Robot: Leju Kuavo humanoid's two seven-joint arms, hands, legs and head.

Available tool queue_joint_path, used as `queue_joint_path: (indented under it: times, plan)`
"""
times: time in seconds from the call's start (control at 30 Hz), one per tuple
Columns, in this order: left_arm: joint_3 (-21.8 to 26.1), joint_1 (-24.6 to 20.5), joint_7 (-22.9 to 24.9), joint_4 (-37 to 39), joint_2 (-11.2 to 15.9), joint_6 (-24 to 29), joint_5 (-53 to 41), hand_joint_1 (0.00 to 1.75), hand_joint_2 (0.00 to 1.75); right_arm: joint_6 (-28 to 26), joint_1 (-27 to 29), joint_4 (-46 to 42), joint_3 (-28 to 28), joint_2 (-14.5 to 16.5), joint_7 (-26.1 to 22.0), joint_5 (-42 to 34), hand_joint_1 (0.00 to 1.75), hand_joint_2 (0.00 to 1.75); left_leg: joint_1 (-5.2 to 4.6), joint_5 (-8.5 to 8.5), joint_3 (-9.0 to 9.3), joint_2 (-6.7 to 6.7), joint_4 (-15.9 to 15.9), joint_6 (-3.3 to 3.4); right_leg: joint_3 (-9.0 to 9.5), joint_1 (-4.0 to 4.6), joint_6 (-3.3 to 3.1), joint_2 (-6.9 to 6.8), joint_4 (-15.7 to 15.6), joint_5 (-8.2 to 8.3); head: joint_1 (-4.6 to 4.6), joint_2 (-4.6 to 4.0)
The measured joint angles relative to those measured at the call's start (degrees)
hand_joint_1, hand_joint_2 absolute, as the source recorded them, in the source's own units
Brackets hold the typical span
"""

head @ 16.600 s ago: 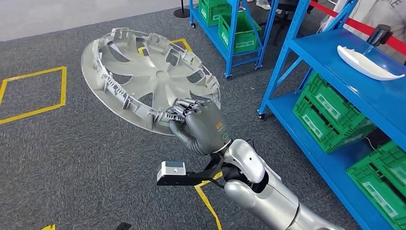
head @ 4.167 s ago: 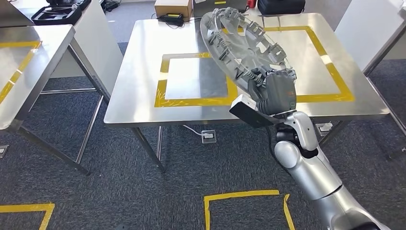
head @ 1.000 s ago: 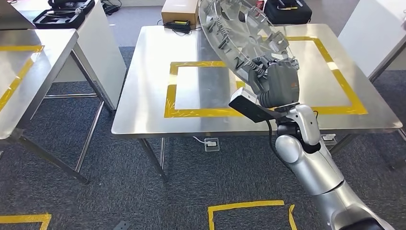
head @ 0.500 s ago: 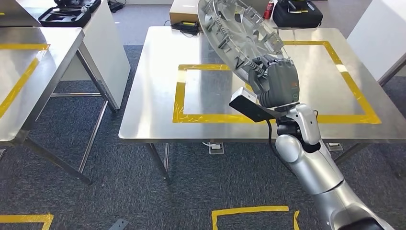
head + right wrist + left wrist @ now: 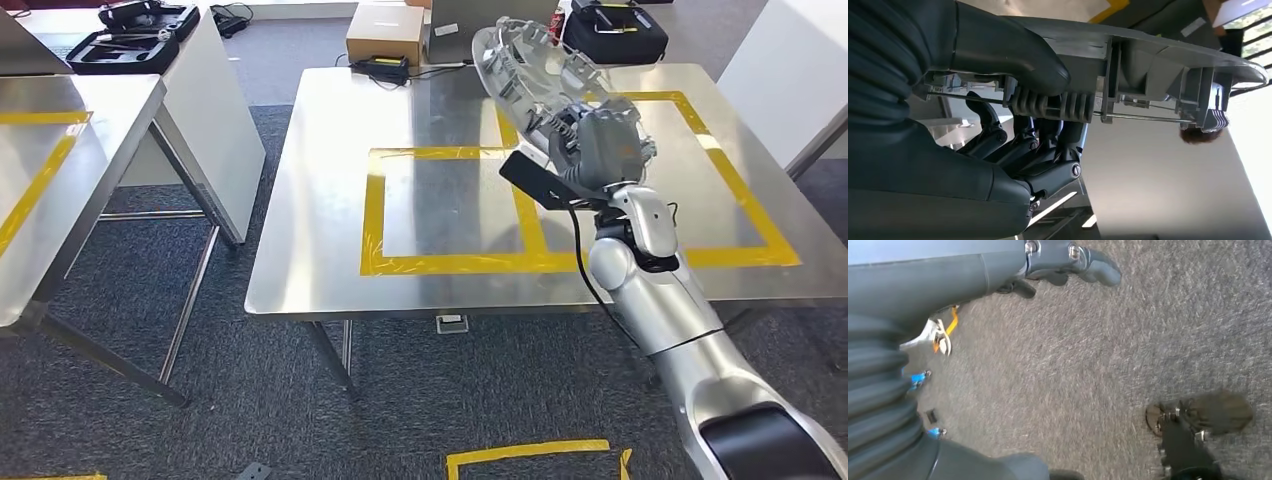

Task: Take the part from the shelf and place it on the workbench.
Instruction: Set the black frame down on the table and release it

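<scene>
The part is a silver-grey wheel cover (image 5: 540,80), held tilted above the steel workbench (image 5: 320,200) near the tape line between its two yellow-taped squares. My right hand (image 5: 600,145) grips the cover's near rim, thumb on one face and fingers on the other. Up close, the right wrist view has the thumb (image 5: 1008,50) pressed on the ribbed rim of the wheel cover (image 5: 1158,60) and dark fingers (image 5: 1043,150) curled behind it. My left hand (image 5: 1058,260) hangs over grey carpet with its fingers apart and nothing in it.
A cardboard box (image 5: 385,30) and a black case (image 5: 610,25) lie beyond the bench's far edge. A second steel table (image 5: 60,150) stands to the left, with a white cabinet (image 5: 215,90) between. Another white unit (image 5: 790,70) is at the right.
My right arm has reached forward and to the right, carrying the wheel cover further over the bench and turning it more edge-on. The view has shifted slightly toward the bench.
</scene>
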Motion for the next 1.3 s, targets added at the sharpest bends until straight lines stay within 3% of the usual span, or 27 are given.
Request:
queue_joint_path:
  times: [0.07,0.13,0.23,0.27,0.3,0.33,0.4,0.47,0.6,0.83,1.03,1.3]
  plan:
    - [0.20,0.09,0.08,-0.02,0.01,0.00,-0.12,0.00,1.75,-0.15,-1.62,3.97,-0.59,-0.55,-0.64,0.23,1.75,1.75,-0.12,-0.36,0.07,-0.05,-0.24,1.25,0.09,-0.10,0.78,-0.04,-0.30,-0.20,-0.05,0.00]
    - [0.36,0.13,0.14,-0.03,0.03,0.01,-0.16,0.00,1.75,-0.22,-2.62,6.58,-0.83,-0.75,-0.60,0.45,1.75,1.75,-0.04,-0.71,0.50,-0.03,-0.44,2.23,-0.94,-0.16,1.17,-0.12,1.83,-1.32,0.01,0.00]
    - [0.57,-0.07,0.26,-0.03,0.04,-0.03,-0.26,0.00,1.75,0.51,-3.85,10.65,-0.98,-1.30,1.56,1.38,1.75,1.75,-0.23,-1.37,1.28,-0.01,-0.53,3.25,-7.20,0.14,1.11,-0.14,12.61,-4.89,0.11,0.00]
    - [0.67,-0.07,0.33,-0.02,0.01,-0.11,-0.33,0.00,1.75,1.27,-4.50,12.71,-1.03,-1.81,2.75,1.77,1.75,1.75,-0.36,-1.62,1.58,-0.13,-0.50,3.47,-9.26,0.24,1.05,-0.13,15.50,-5.20,0.10,0.00]
    - [0.77,-0.03,0.38,-0.02,-0.05,-0.28,-0.43,0.00,1.75,2.36,-5.35,15.29,-1.14,-2.61,4.15,2.10,1.75,1.75,-0.48,-1.92,1.92,-0.39,-0.46,3.62,-10.44,0.32,0.92,-0.13,16.39,-4.35,0.11,0.00]
    - [0.82,0.02,0.37,-0.01,-0.11,-0.49,-0.52,0.00,1.75,3.48,-6.24,17.95,-1.30,-3.58,5.65,2.34,1.75,1.75,-0.58,-2.23,2.30,-0.74,-0.41,3.69,-10.54,0.42,0.71,-0.14,15.06,-2.44,0.13,0.00]
    - [0.89,0.22,0.31,-0.01,-0.22,-0.90,-0.63,0.00,1.75,5.31,-7.91,22.73,-1.69,-5.71,8.59,2.71,1.75,1.75,-0.73,-2.87,3.03,-1.48,-0.31,3.61,-8.40,0.77,-0.08,-0.25,7.98,2.64,0.27,0.00]
    - [1.10,0.47,0.03,0.02,-0.22,-1.09,-0.58,0.00,1.75,6.03,-9.58,26.53,-2.12,-7.40,11.22,3.00,1.75,1.75,-1.05,-3.39,3.22,-1.80,-0.13,3.21,-6.21,1.24,-0.79,-0.47,2.12,5.02,0.35,0.00]
    - [1.49,0.95,-0.72,0.05,0.08,-1.11,-0.20,0.00,1.75,6.46,-11.57,31.53,-2.91,-9.21,16.96,4.98,1.75,1.75,-1.55,-3.79,3.33,-1.26,-0.20,3.15,-5.52,1.13,-0.54,0.00,0.11,4.78,0.34,0.00]
    - [2.33,0.97,-1.07,0.05,0.48,-1.11,-0.58,0.00,1.75,6.64,-11.92,35.93,-2.83,-12.34,28.82,12.13,1.75,1.75,-1.56,-3.87,3.94,-0.77,-1.09,2.88,-5.47,1.13,-0.92,0.41,0.11,4.51,0.36,0.00]
    - [2.66,0.88,-1.06,0.05,0.52,-1.19,-1.04,0.00,1.75,6.38,-11.83,37.27,-2.86,-14.91,28.44,11.99,1.75,1.75,-1.55,-3.86,4.23,-0.50,-1.31,2.53,-5.33,1.01,-1.00,0.70,0.12,4.53,0.36,0.00]
    - [2.71,0.74,-0.90,0.05,0.47,-1.29,-1.66,0.00,1.75,5.20,-11.58,37.49,-3.77,-14.89,23.57,11.61,1.75,1.75,-1.61,-3.82,4.37,-0.46,-1.30,2.45,-5.16,1.01,-1.01,0.68,0.13,4.55,0.38,0.00]
